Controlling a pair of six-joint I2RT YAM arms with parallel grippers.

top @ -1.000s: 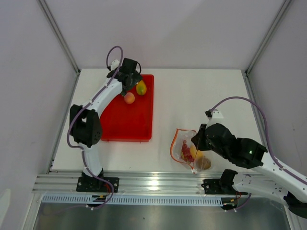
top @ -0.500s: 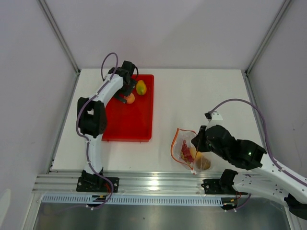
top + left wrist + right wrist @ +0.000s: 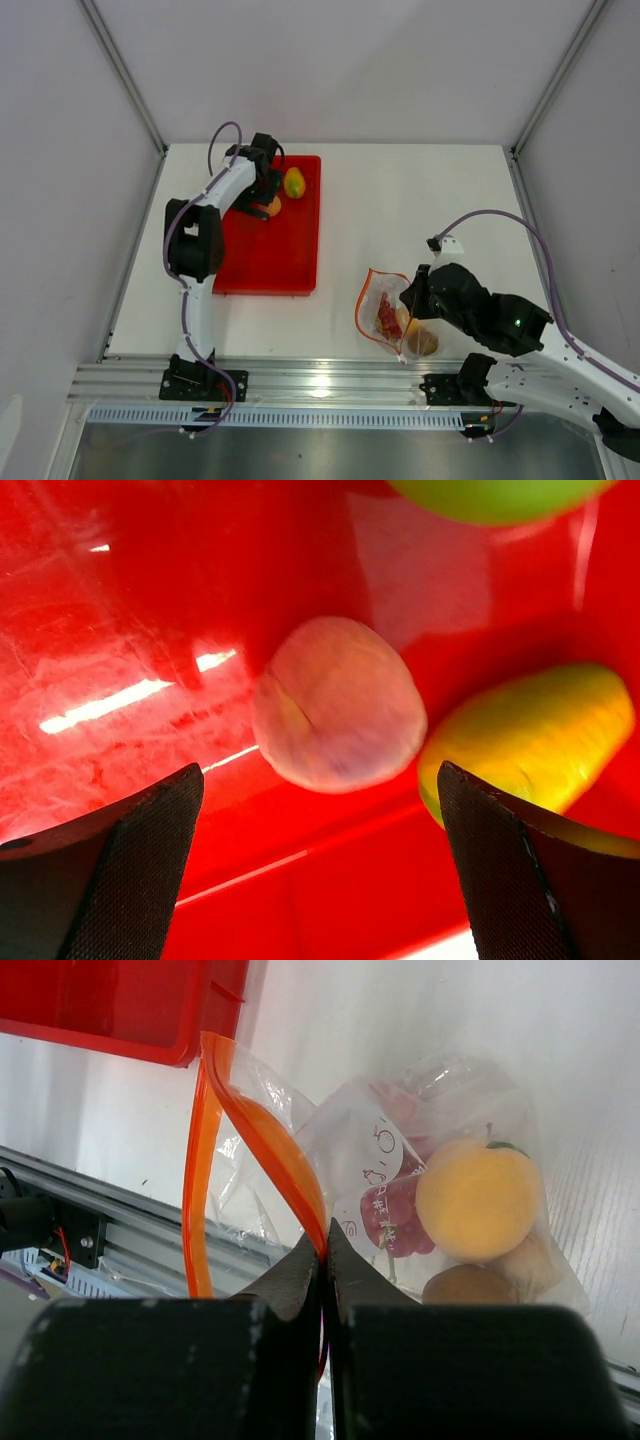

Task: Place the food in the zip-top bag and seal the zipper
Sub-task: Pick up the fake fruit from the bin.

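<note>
The peach point(image 3: 338, 705) lies in the red tray point(image 3: 265, 250), just ahead of my open left gripper point(image 3: 318, 775) and between its finger lines. A yellow-green mango point(image 3: 530, 740) lies close to the right fingertip, and a green apple point(image 3: 495, 492) lies beyond. From above, the left gripper point(image 3: 264, 190) hangs over the tray's far end beside the mango point(image 3: 294, 183). My right gripper point(image 3: 323, 1250) is shut on the zipper point(image 3: 265, 1130) of the zip-top bag point(image 3: 392, 315), whose mouth gapes. An orange point(image 3: 478, 1198), a kiwi point(image 3: 472, 1285) and dark red grapes point(image 3: 395, 1215) are inside.
The tray's near corner point(image 3: 120, 1000) stands a short way from the bag's mouth. An aluminium rail point(image 3: 320, 385) runs along the table's near edge, right in front of the bag. Frame posts and grey walls close in the table's sides and back.
The left arm has swung its elbow up the tray and brought the open gripper down over the peach. The right arm has barely shifted and keeps its grip on the zipper.
</note>
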